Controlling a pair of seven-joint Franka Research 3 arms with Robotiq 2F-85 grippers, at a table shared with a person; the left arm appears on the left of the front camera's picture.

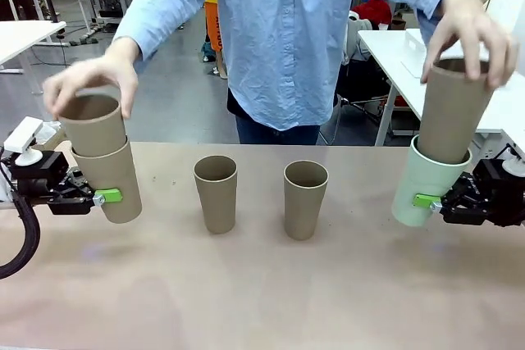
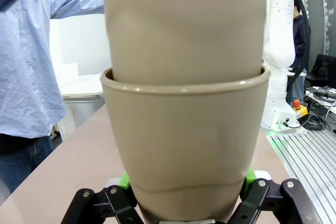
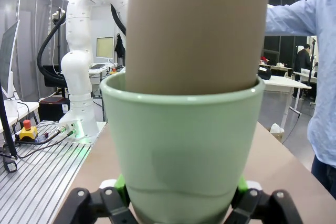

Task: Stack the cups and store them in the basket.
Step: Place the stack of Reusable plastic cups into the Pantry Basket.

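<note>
My left gripper (image 1: 100,197) is shut on a tan cup (image 1: 115,182) at the table's left, held well above the surface. A person's hand (image 1: 90,79) lowers a second tan cup (image 1: 92,125) into it. In the left wrist view the held tan cup (image 2: 184,145) sits between my green pads with the inner cup (image 2: 184,24) nested in it. My right gripper (image 1: 431,202) is shut on the mint green cup (image 1: 426,182) at the right. The person's other hand (image 1: 469,34) pushes a tan cup (image 1: 451,108) into that green cup (image 3: 184,150). Two tan cups (image 1: 216,193) (image 1: 305,198) stand upright mid-table. The basket is out of view.
The person in a light blue shirt (image 1: 287,38) stands at the table's far edge. The brown tabletop (image 1: 262,293) is bare in front of the two standing cups. White tables and other equipment stand behind.
</note>
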